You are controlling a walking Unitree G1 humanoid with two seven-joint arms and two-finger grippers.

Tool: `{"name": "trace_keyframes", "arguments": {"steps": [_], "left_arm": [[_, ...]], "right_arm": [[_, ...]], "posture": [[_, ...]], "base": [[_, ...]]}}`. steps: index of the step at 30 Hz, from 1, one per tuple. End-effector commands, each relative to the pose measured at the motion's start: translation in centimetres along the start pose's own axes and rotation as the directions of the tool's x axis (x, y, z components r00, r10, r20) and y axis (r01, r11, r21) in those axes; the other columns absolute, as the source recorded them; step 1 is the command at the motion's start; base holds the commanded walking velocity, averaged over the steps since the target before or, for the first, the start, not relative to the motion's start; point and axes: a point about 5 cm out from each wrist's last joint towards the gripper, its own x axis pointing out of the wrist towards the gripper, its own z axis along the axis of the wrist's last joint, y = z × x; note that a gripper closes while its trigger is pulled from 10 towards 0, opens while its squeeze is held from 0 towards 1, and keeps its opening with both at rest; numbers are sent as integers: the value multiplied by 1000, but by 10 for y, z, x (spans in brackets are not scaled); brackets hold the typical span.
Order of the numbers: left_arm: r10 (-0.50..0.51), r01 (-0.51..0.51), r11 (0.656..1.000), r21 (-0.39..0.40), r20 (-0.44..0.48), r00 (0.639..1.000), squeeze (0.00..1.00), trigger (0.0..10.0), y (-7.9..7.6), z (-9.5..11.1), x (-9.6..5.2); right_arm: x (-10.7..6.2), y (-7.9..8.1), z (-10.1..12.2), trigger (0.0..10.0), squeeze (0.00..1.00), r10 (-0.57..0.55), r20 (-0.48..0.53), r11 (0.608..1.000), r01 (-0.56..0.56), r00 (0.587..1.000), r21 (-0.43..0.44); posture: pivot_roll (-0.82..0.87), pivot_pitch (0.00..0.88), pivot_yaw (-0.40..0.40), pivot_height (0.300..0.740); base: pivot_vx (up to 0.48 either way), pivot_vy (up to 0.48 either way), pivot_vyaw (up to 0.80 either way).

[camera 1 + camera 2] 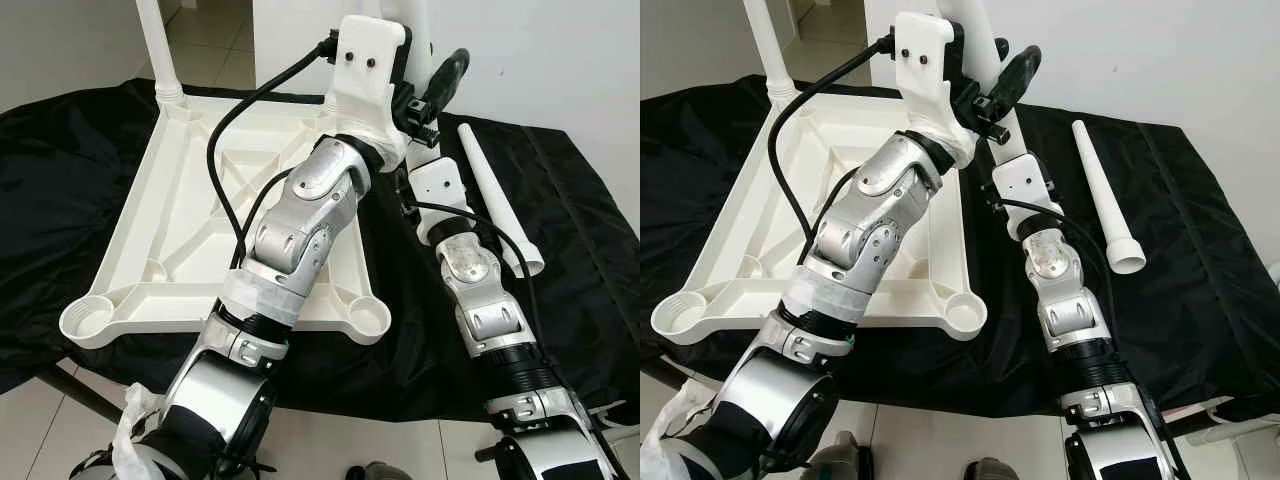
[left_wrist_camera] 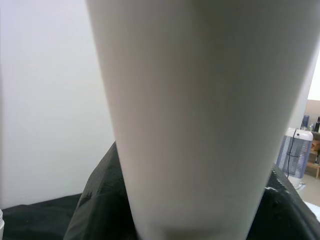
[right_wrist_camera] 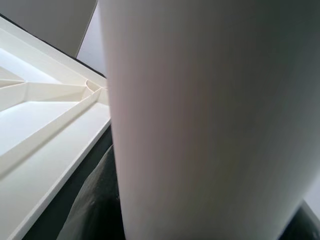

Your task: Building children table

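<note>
Upturned tabletop point(image 1: 190, 215) on black cloth point(image 1: 580, 260). Upright leg point(image 1: 985, 60) off the tabletop to its right, close before both wrist cameras. Left claw point(image 1: 375, 60) and right claw point(image 1: 440, 90) at leg; grip cannot tell. Spare leg point(image 1: 1102, 195) flat beside, right.

White wall point(image 1: 560, 50), tiled floor point(image 1: 215, 40) (pale); black cloth point(image 1: 1210, 250)

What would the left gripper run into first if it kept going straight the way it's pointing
The white table leg, between the left gripper's fingers, off the tabletop to its right; it looks about touching, though depth is unclear.
</note>
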Motion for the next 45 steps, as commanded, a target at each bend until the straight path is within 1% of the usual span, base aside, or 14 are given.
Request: {"name": "trace_keyframes", "arguments": {"steps": [1, 2, 3, 4, 5, 11, 12, 20, 21, 26, 34, 37, 39, 45], "left_arm": [[-27, 27, 1000, -9, 11, 1000, 0, 10000, -10, 2, 3], [-27, 28, 1000, -9, 11, 1000, 0, 10000, -10, 2, 3], [-28, 28, 1000, -10, 10, 1000, 0, 10000, -10, 2, 3], [-28, 28, 1000, -10, 10, 1000, 0, 10000, -10, 2, 3], [-33, 33, 999, -8, 8, 999, 0, 10000, -11, 2, 2], [-44, 44, 999, -11, 3, 999, 0, 10000, -13, 1, 2], [-48, 48, 998, -32, 2, 999, 1000, 10000, -13, 1, 2], [-52, 52, 998, -42, 1, 999, 1000, 10000, -12, 2, 1], [-58, 58, 998, -38, 1, 998, 0, 10000, -13, 2, 0], [-77, 78, 994, -80, 13, 997, 0, 10000, -13, 3, -5], [-58, 56, 995, -85, -18, 998, 0, 10000, -6, -3, -14], [-87, 81, 991, -102, -50, 995, 0, 10000, -2, -11, -31], [-99, 93, 994, -63, -97, 990, 0, 10000, 1, -19, -43], [-86, 82, 996, -29, -164, 983, 0, 10000, 9, -33, -60]], "right_arm": [[-5, 6, -5, 0, 0, 35, -12, 999, -36, 999, -26], [-6, 6, -6, 0, 0, 35, -14, 999, -36, 999, -26], [-6, 6, -7, 2000, 0, 28, -21, 999, -29, 999, -35], [-6, 6, -7, 2000, 0, 28, -21, 999, -29, 999, -35], [-7, 5, -8, 10000, 0, 24, -23, 999, -25, 999, -39], [-8, 5, -9, 10000, 0, -8, -40, 1000, 7, 999, -9], [-8, 4, -10, 10000, 0, -21, -50, 1000, 22, 999, 9], [-8, 2, -12, 10000, 0, -83, -90, 987, 94, 992, 129], [-8, 1, -13, 10000, 0, -104, -100, 979, 120, 990, 167], [-10, -4, -16, 10000, 0, -177, -138, 934, 211, 974, 289], [-15, -10, -20, 10000, 0, -243, -174, 896, 290, 954, 336], [-22, -19, -24, 10000, 0, -310, -198, 851, 365, 930, 377], [-26, -22, -26, 10000, 0, -334, -208, 829, 392, 919, 399], [-32, -24, -28, 10000, 0, -343, -205, 821, 399, 917, 410]], "posture": [[29, 0, -63, 740], [29, 0, -62, 740], [29, 0, -61, 740], [29, 0, -61, 740], [29, 0, -61, 740], [30, 0, -60, 740], [30, 0, -60, 740], [33, 0, -60, 740], [32, 0, -59, 740], [37, 0, -58, 740], [37, 0, -56, 740], [38, 0, -50, 740], [38, 0, -50, 740], [37, 0, -50, 740]], "base": [[0, 0, 0], [0, 0, 0], [0, 0, 0], [0, 0, 0], [0, 0, 0], [0, 0, 0], [0, 0, 0], [0, 0, 0], [0, 0, 0], [0, 0, 0], [0, 0, 0], [0, 0, 0], [0, 0, 0], [0, 0, 0]]}}
